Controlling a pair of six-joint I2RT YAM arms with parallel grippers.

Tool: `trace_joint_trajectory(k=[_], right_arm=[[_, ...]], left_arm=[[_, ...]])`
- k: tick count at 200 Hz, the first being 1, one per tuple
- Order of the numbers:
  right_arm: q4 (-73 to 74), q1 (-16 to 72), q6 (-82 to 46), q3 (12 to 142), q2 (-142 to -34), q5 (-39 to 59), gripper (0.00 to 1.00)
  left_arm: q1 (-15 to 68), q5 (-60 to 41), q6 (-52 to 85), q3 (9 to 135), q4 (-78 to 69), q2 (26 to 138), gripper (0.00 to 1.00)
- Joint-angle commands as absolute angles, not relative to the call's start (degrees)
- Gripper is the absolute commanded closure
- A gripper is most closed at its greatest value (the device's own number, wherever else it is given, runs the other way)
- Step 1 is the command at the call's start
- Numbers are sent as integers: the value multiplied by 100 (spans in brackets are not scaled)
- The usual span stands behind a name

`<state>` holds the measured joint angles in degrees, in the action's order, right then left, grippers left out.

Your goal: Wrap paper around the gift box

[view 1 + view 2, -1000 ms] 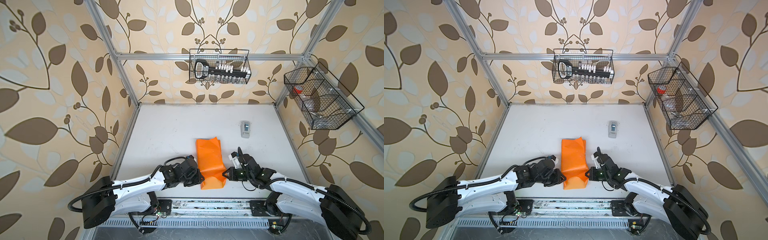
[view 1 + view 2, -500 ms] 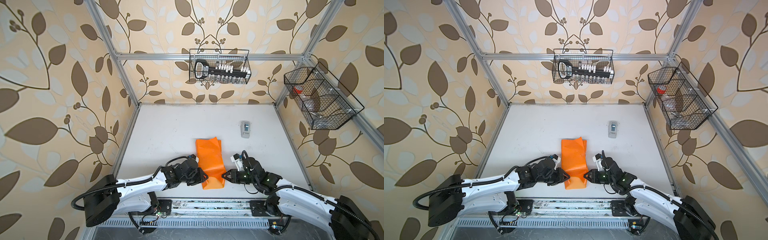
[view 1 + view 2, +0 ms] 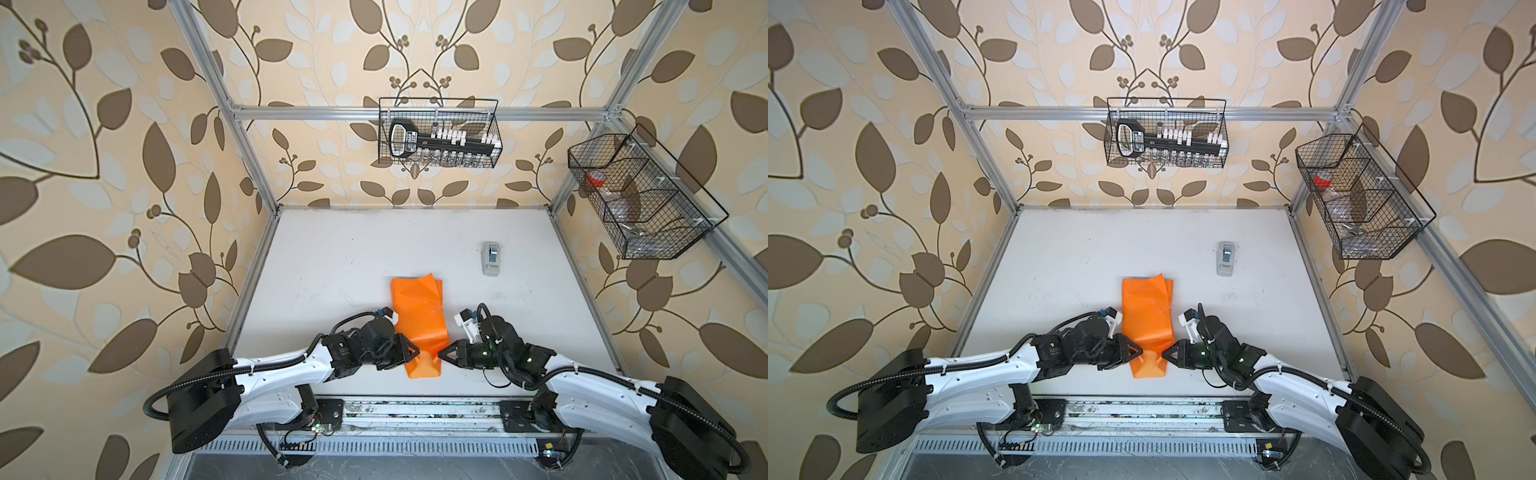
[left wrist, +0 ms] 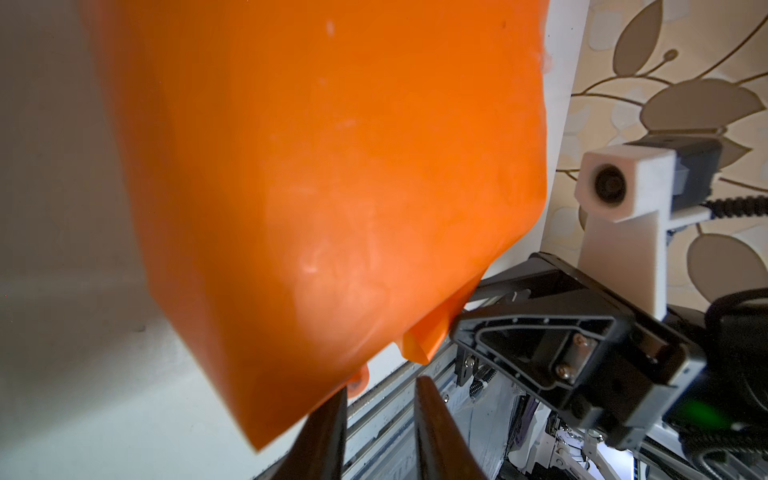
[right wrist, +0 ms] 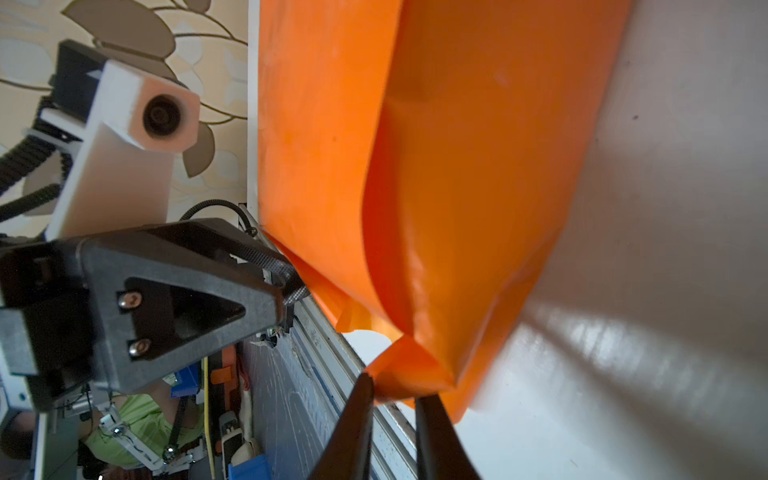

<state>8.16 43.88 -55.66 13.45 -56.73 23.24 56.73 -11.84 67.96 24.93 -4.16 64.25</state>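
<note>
Orange paper point(image 3: 419, 320) bundle, long axis front-to-back

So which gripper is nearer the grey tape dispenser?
Right. The right gripper is on the paper's side toward the tape dispenser; the left gripper is across the paper, farther off.

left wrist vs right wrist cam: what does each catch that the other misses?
Left wrist only: the right gripper side-on at the near end of the glossy orange wrapping paper, with the white wrist camera block above it.

Right wrist only: the left gripper against the opposite side of the paper, and an overlapping fold running along the paper.

Both: the paper bundle on the white tabletop, pinched in at its near end, and leaf-pattern wallpaper. No black box visible in either.
</note>
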Motion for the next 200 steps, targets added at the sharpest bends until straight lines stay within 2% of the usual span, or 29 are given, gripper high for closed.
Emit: trace_joint_trajectory(k=[1,28,46,79,108,159,200], right_arm=[[1116,4425,-5617,1424,-5815,2350,83],[1212,4421,-5559,1494,-5984,2303,90],[1306,4419,-5546,1512,-6099,2286,100],[1564,4421,-5588,1569,-6325,2283,100],[1801,4421,-5651,1574,-6349,2297,84],[1995,4421,-5712,1400,-6112,2186,67],[2282,4418,-5980,1189,-5895,1936,47]], left_arm=[[5739,-1106,6829,2441,-646,6390,71],[5739,-1054,6820,2430,-709,6407,70],[5739,-1061,6820,2421,-798,6449,71],[5739,-1025,6820,2348,-961,6504,71],[5739,-1002,6829,2286,-1121,6505,71],[5739,-878,6741,2168,-1345,6344,71],[5741,-744,6842,1997,-1657,6318,68]])
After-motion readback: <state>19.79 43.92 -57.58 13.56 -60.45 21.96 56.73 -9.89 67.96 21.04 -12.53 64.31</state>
